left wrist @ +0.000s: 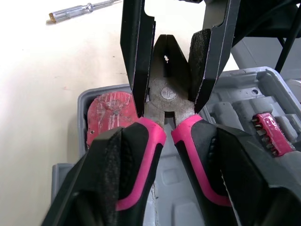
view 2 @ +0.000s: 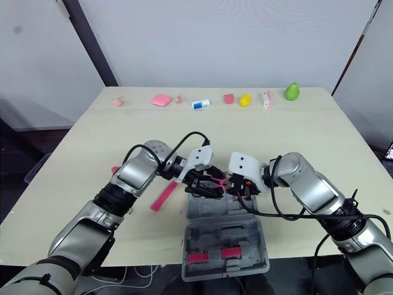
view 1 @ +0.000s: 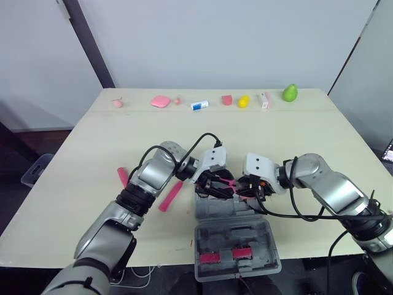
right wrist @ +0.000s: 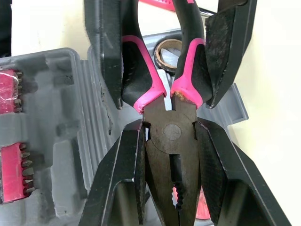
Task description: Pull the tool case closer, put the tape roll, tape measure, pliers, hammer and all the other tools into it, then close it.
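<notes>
Pink-handled pliers (view 1: 226,182) hang level over the far half of the open grey tool case (view 1: 265,243), held by the head. My left gripper (left wrist: 171,134) is opening around the pink handles. My right gripper (right wrist: 171,129) is shut on the steel head, its fingers (left wrist: 138,56) pressing both sides of the pivot. Inside the case under the pliers lie a red round item (left wrist: 110,117) and a tape roll (right wrist: 167,52) with a brown core. Red bit holders (view 1: 224,255) sit in the near half of the case.
A pink tool (view 1: 171,195) and a second pink piece (view 1: 123,176) lie on the table left of the case. A clear-handled screwdriver (left wrist: 80,9) rests beyond the case. Small toys line the far edge, among them a green pear (view 1: 290,93).
</notes>
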Tool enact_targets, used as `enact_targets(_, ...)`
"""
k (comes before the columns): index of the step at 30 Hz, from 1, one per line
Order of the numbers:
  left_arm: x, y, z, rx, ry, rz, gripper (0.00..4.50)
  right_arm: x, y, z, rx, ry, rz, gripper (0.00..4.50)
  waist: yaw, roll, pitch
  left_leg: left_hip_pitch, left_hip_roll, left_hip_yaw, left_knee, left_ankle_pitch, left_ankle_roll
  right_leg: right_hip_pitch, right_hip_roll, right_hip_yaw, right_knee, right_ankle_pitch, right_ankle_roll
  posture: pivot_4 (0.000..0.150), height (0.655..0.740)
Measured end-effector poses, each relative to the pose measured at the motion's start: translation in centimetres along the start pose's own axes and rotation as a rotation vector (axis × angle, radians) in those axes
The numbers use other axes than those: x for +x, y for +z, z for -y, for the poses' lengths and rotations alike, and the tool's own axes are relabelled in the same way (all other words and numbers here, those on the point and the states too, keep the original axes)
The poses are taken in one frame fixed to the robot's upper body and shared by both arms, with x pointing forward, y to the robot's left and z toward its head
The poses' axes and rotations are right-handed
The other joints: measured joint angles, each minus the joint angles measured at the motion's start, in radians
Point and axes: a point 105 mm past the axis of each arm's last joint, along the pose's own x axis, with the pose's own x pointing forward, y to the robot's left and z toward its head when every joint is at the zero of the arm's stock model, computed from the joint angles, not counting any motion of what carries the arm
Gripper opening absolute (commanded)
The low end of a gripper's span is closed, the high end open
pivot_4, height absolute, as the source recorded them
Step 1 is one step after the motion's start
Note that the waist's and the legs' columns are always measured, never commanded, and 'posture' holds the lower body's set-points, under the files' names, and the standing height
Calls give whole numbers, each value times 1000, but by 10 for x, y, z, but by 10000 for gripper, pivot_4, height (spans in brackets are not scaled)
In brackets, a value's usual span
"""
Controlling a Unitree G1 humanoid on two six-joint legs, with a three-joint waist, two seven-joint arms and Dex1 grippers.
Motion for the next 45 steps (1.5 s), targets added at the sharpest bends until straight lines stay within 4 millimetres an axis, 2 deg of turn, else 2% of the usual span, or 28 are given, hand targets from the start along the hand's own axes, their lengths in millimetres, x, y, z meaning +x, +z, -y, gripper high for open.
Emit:
enact_targets(2, -8, 1, -1, 8, 25, 23, 44363, -1, 1, 0, -13, -6, 20, 9698, -3, 0, 0, 0, 0, 0, 0, 0, 0, 0, 0, 1, 0, 0, 0, 1500, 7400)
enact_targets(7, -25, -19, 14, -38, 32, 48, 44363, -10, -8, 4, -64, -44, 15, 9698, -4, 0, 0, 1, 1, 0, 0, 0, 0, 0, 0, 1, 0, 0, 0, 1500, 7400)
enact_targets(9, -37, -23, 18, -35, 53, 66, 44363, -11, -12, 5, -74, -49, 3, 9698, -3, 0, 0, 1, 1, 0, 0, 0, 0, 0, 0, 1, 0, 0, 0, 1500, 7400)
enact_targets(11, -57, -24, 28, -34, 70, 105, 44363, -12, -15, 5, -100, -51, -19, 9698, -3, 0, 0, 1, 1, 1, 0, 0, 0, 0, 0, 1, 0, 0, 0, 1500, 7400)
enact_targets(13, -78, -36, 45, -83, 89, 108, 44363, -11, -18, 4, -117, -39, -37, 9698, -8, 1, 0, 1, 1, 1, -1, 0, 0, 0, 0, 1, 0, 0, 0, 1500, 7400)
enact_targets(14, -81, -38, 47, -92, 91, 105, 44363, -11, -19, 4, -117, -36, -41, 9698, -7, 1, 0, 1, 1, 1, -1, 0, 0, 0, 0, 1, 0, 0, 0, 1500, 7400)
enact_targets(17, -102, -53, 60, -135, 122, 67, 44363, -1, -19, -3, -145, 5, -53, 9698, -5, 1, 1, 1, 2, 1, -1, 0, 0, 0, 0, 0, 0, 0, 0, 1500, 7400)
enact_targets(21, -123, -59, 70, -158, 168, 72, 44363, 10, -23, -9, -181, 53, -87, 9698, 2, 1, 1, 1, 1, 1, 0, 0, 0, 0, -1, 0, 0, 0, 0, 1500, 7400)
enact_targets(27, -131, -62, 80, -161, 172, 109, 44363, 26, -30, -11, -212, 82, -136, 9698, 0, 2, 1, 1, 1, 2, 0, 0, 0, 0, 0, 0, 1, 0, 0, 1500, 7400)
enact_targets(32, -132, -61, 80, -159, 174, 113, 44363, 33, -29, -10, -236, 85, -150, 9698, -1, 2, 1, 1, 1, 2, 0, 0, 0, 0, 0, 0, 1, 0, -1, 1500, 7400)
enact_targets(37, -134, -59, 76, -141, 180, 114, 44363, 50, -24, -13, -288, 94, -145, 9698, -2, 2, 1, 2, 1, 2, 0, 0, 0, 0, 0, 0, 1, 0, -1, 1500, 7400)
enact_targets(41, -133, -57, 74, -132, 174, 114, 44363, 51, -24, -13, -293, 93, -148, 9698, -3, 2, 1, 2, 1, 2, 0, 0, 0, 0, 0, 0, 1, 0, -1, 1500, 7400)
enact_targets(43, -133, -55, 73, -124, 175, 114, 45000, 51, -24, -14, -294, 94, -148, 20070, -3, 2, 1, 2, 1, 2, 0, 0, 0, 0, 1, 0, 1, 0, -1, 1500, 7400)
enact_targets(44, -133, -54, 72, -122, 175, 114, 45000, 51, -24, -13, -298, 91, -148, 23278, -3, 2, 1, 2, 1, 2, 0, 0, 0, 0, 1, 0, 1, 0, -1, 1500, 7400)
enact_targets(45, -133, -54, 72, -121, 175, 114, 45000, 51, -24, -13, -300, 89, -147, 28483, -3, 2, 1, 2, 1, 2, 0, 0, 0, 0, 1, 0, 1, 0, -1, 1500, 7400)
